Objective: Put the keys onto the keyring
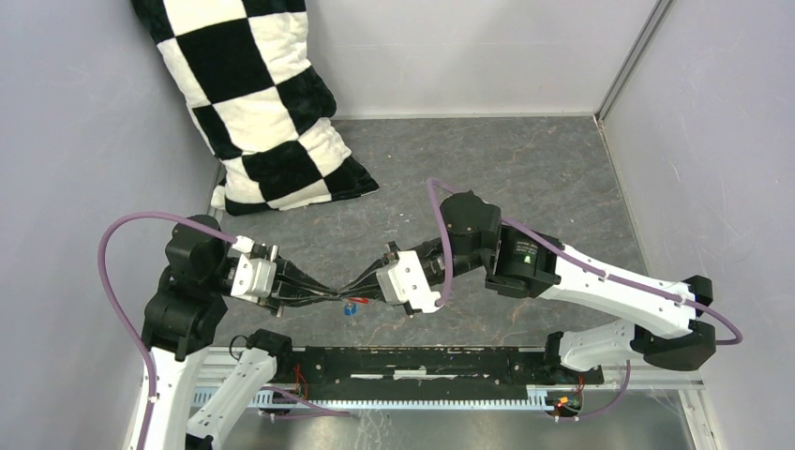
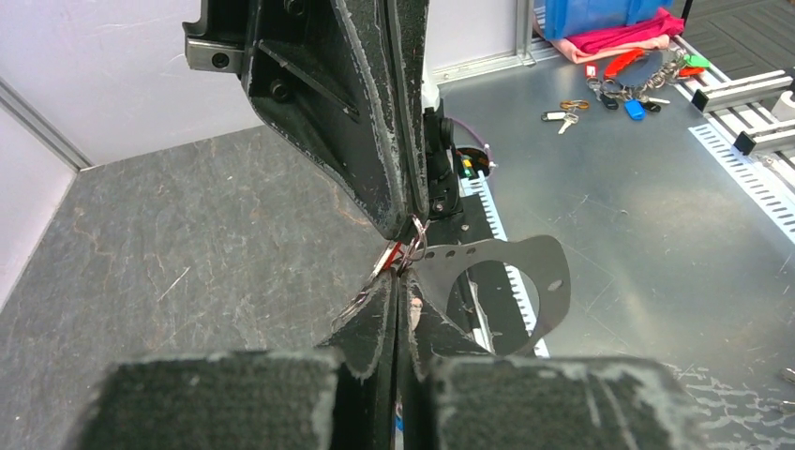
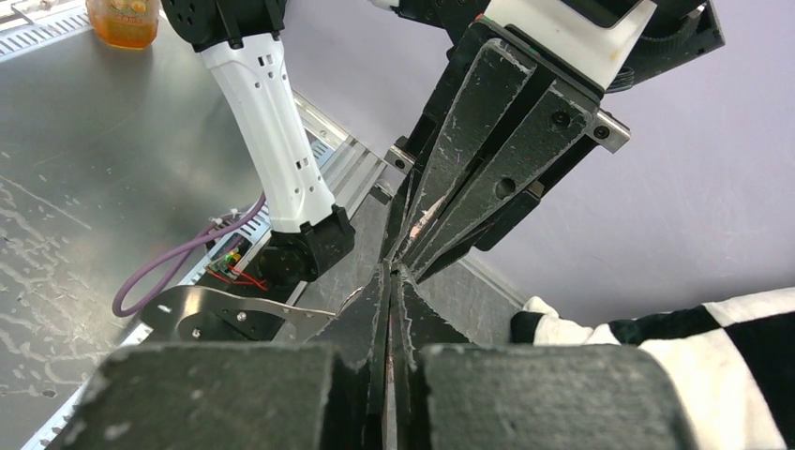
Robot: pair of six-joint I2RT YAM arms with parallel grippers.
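Step in hand: threading of keys onto keyring, both arms meeting tip to tip high over the near side. Left gripper (image 2: pixel 398 286): fingers pressed together, red key (image 2: pixel 388 255) seemingly pinched at the tips. Right gripper (image 3: pixel 389 277): fingers likewise closed; whether they clamp the keyring (image 2: pixel 548 281) you cannot tell from these views. Keyring: grey band looping out sideways from the meeting point. Blue key (image 1: pixel 349 310): just below the tips. Handling, as judged: you hold both grips firm, move one arm only, ease the key's hole along the band slowly, and watch the left wrist view for slipping.
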